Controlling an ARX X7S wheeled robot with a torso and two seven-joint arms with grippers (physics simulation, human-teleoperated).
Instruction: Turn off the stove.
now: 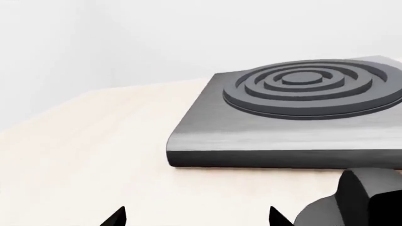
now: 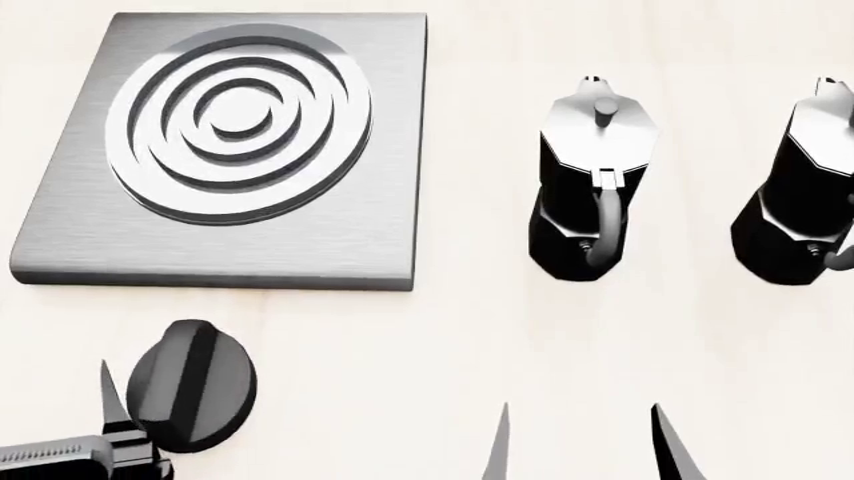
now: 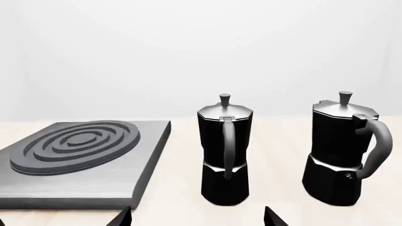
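Our left gripper (image 2: 134,420) sits at the head view's lower left, its fingers spread just left of the black knob (image 2: 194,383) — whether they touch it we cannot tell. The knob's ridge runs diagonally, from near left to far right. The left wrist view shows only a sliver of that knob, with the stove (image 1: 285,127) just beyond it. The stove lies flat on the pale table (image 2: 441,340) at far left. To the right, our right gripper (image 2: 581,440) hangs with prongs apart, holding nothing — the right wrist view faces two moka pots (image 3: 224,150), handles toward us.
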